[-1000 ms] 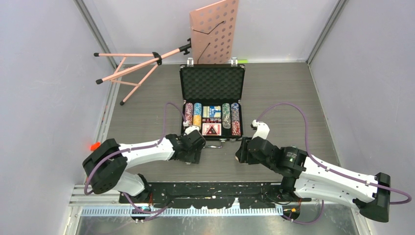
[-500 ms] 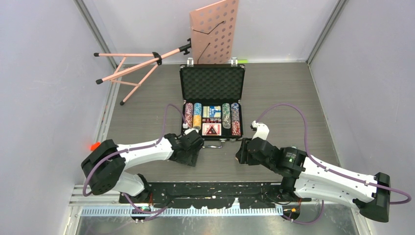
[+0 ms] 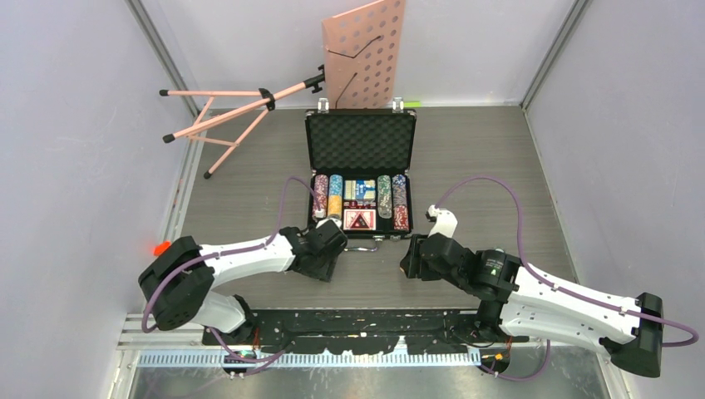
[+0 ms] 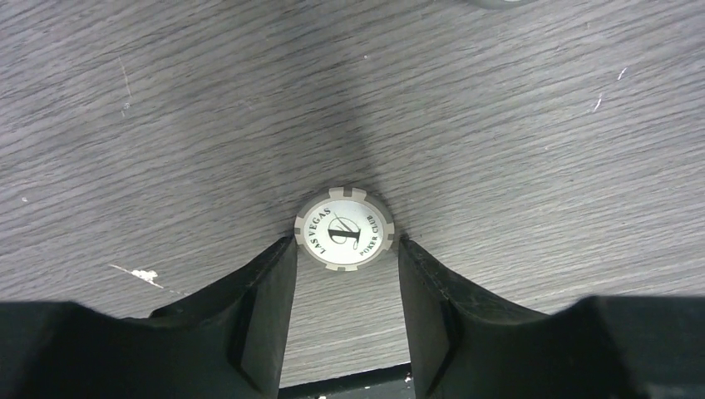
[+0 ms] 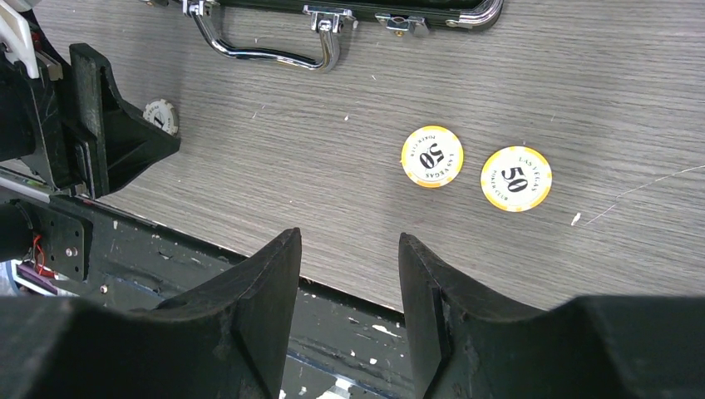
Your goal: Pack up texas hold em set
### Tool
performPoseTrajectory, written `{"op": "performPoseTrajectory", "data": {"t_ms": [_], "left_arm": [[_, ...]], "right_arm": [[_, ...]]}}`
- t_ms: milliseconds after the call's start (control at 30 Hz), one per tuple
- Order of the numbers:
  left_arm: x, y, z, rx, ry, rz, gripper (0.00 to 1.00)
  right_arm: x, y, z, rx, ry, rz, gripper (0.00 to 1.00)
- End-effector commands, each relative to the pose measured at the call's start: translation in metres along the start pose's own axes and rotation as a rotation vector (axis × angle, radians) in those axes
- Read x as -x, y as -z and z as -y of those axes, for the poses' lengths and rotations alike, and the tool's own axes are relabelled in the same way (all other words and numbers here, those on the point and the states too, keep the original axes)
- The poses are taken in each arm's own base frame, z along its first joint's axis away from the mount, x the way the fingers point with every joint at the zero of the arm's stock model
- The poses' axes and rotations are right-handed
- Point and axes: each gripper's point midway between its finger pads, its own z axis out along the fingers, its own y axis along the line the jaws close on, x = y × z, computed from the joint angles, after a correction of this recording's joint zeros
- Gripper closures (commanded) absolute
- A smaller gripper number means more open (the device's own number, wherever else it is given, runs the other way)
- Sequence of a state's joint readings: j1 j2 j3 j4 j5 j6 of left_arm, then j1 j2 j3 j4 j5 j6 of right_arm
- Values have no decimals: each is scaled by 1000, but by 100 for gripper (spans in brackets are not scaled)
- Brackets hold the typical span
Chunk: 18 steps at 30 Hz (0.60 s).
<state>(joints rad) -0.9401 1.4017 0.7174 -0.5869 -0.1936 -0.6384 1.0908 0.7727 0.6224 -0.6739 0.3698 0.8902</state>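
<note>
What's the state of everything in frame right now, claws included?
Briefcase: open, lid foam showing.
Chip stacks: seated in the briefcase's slots.
Grey chip: flat on the table, between the left claw's fingers.
Two yellow 50 chips: loose, flat on the table, apart.
Left claw: fingers flank the grey chip; grip unclear.
Right claw: open, nothing between its fingers.
Music stand: lying on its side at the back.
</note>
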Motion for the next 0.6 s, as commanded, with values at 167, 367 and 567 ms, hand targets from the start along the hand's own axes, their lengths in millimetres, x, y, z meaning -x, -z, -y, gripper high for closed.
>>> {"op": "performPoseTrajectory", "data": {"t_ms": [167, 367, 567], "left_arm": [[0, -17, -13, 49, -15, 39, 38], [1, -19, -10, 39, -28, 28, 48], [-7, -15, -3, -13, -27, 1, 63]], "right_arm": [[4, -1, -13, 37, -30, -1, 47], [3, 1, -13, 45, -42, 1, 47], [1, 1, -11, 42, -52, -3, 47]]}}
